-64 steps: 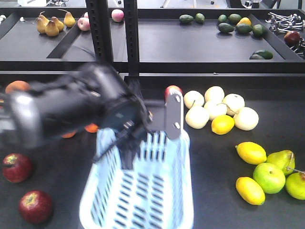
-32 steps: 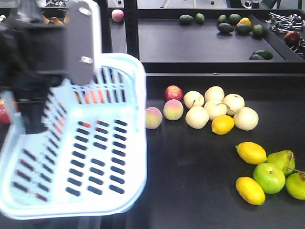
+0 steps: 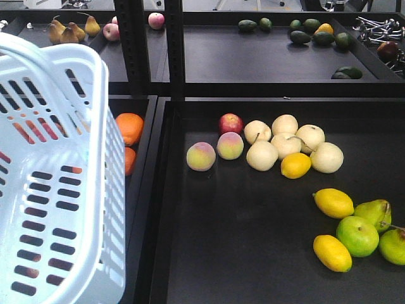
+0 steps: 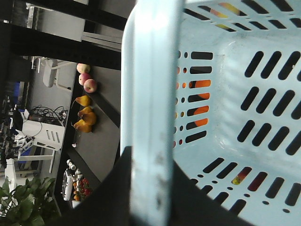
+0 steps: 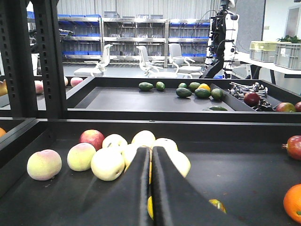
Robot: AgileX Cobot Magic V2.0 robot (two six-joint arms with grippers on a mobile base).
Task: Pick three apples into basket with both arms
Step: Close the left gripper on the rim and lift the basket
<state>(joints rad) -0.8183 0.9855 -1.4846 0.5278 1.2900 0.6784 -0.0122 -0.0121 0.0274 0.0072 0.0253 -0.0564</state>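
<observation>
Two dark fingers of the left gripper [image 4: 150,188] clamp the pale rim of the basket [image 3: 63,190], one on each side of the rim. The basket hangs tilted off the surface at the left of the front view, with its slotted bottom turned toward the camera. Red and orange patches show through its slots. Whether any of the red is the apples cannot be told.

The right gripper [image 5: 151,155] is pressed closed with nothing between its fingers. It sits low over the black tray [image 3: 253,253], pointing at a cluster of pale round fruit [image 3: 286,144]. Left of that cluster lie two peaches [image 3: 201,156] and a bright red apple [image 3: 231,122]. To the right are lemons [image 3: 333,202] and green fruit [image 3: 357,235].

A raised lip separates this tray from the left one, where oranges [image 3: 129,126] lie just beside the basket. A black perforated post [image 3: 174,50] stands behind the trays. The upper shelf holds avocados [image 3: 300,36] and pears [image 3: 68,35].

Beyond the shelf, the room has blue-trimmed storage racks [image 5: 131,35], white chairs [image 5: 148,59] and grey crates [image 5: 282,49] on a table. A potted plant [image 4: 23,207] stands in a corner.
</observation>
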